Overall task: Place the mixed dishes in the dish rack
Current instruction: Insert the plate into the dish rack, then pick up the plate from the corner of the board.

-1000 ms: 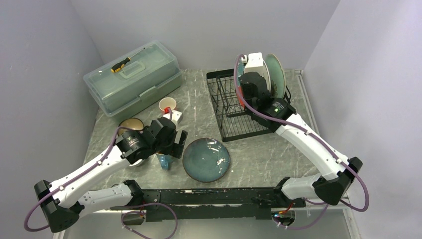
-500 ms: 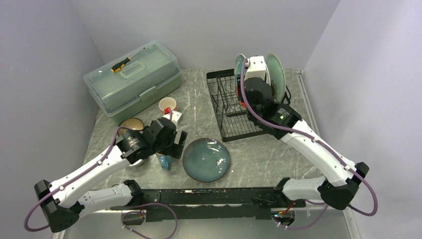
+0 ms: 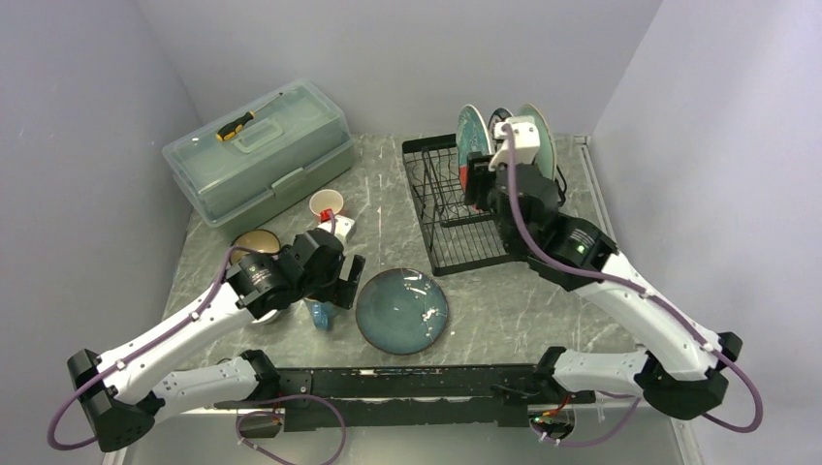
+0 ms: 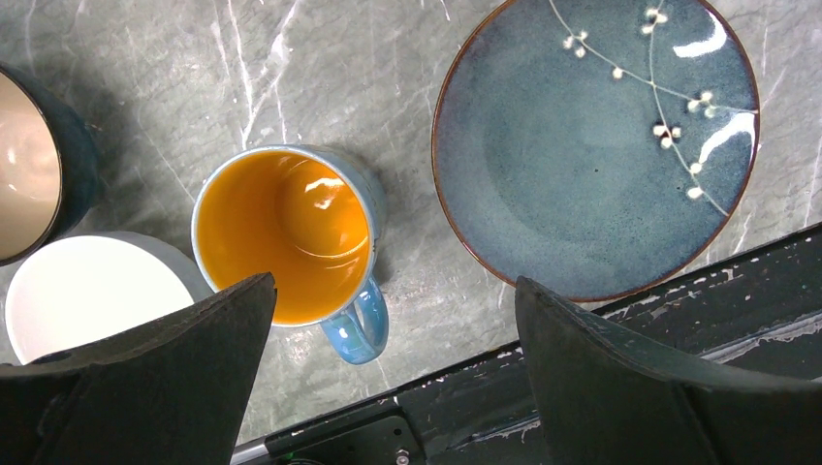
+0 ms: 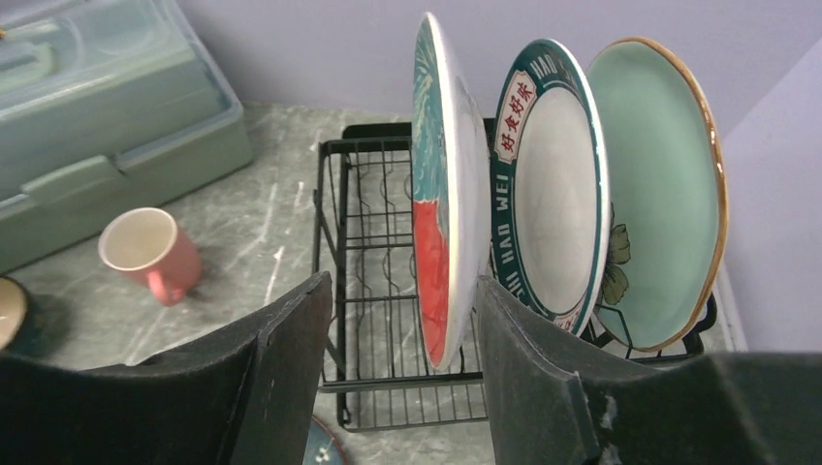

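The black wire dish rack (image 3: 448, 228) holds three upright plates: teal-and-red (image 5: 441, 194), white dark-rimmed (image 5: 553, 194) and pale green (image 5: 659, 194). My right gripper (image 5: 402, 279) is open just in front of the teal-and-red plate, its fingers either side of the lower edge without touching. A teal plate (image 3: 402, 310) lies flat on the table. My left gripper (image 4: 393, 291) hangs wide open above the blue mug (image 4: 286, 232), empty. White bowl (image 4: 87, 291) and tan bowl (image 4: 29, 165) sit beside that mug. The pink mug (image 3: 327, 205) stands farther back.
A translucent green lidded box (image 3: 257, 155) with a yellow-and-black screwdriver (image 3: 236, 124) on its lid stands at the back left. Walls close in the table on three sides. A black rail (image 3: 417, 383) runs along the near edge.
My right gripper opened, let go of the teal-and-red plate standing in the rack, and drew back from it. The left arm has not moved.
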`<control>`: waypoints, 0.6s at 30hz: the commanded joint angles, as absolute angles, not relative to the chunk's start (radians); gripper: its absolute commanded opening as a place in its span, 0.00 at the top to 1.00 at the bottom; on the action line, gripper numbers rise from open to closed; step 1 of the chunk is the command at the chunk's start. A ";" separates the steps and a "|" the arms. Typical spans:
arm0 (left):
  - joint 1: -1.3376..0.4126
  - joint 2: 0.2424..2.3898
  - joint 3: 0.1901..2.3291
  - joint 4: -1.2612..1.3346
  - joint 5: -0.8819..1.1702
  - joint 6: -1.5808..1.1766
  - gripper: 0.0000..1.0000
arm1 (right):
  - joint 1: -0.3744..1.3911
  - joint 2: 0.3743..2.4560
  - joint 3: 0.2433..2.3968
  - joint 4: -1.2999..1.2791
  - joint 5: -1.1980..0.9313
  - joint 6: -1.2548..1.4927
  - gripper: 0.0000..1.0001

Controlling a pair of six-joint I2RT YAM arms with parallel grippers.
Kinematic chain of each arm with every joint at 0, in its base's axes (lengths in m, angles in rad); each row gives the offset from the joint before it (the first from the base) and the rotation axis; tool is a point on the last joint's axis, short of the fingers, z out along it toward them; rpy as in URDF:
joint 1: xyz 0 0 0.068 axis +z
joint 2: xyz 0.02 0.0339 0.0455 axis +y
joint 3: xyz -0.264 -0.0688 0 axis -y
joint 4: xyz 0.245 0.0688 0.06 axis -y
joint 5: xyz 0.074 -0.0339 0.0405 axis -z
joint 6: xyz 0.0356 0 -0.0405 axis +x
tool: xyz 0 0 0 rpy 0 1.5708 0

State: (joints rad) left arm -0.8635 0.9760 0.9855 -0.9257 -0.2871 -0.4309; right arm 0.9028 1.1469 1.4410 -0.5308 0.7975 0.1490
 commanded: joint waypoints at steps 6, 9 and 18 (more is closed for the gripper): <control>-0.867 0.993 0.989 -0.900 -0.280 -0.440 0.00 | 0.908 0.971 1.408 -0.642 0.612 0.298 0.41; -0.866 1.016 0.999 -0.903 -0.271 -0.447 0.01 | 0.907 0.893 1.322 -0.650 0.543 0.345 0.40; -0.867 1.103 1.077 -0.909 -0.242 -0.443 0.01 | 0.907 0.775 1.105 -0.709 0.446 0.479 0.38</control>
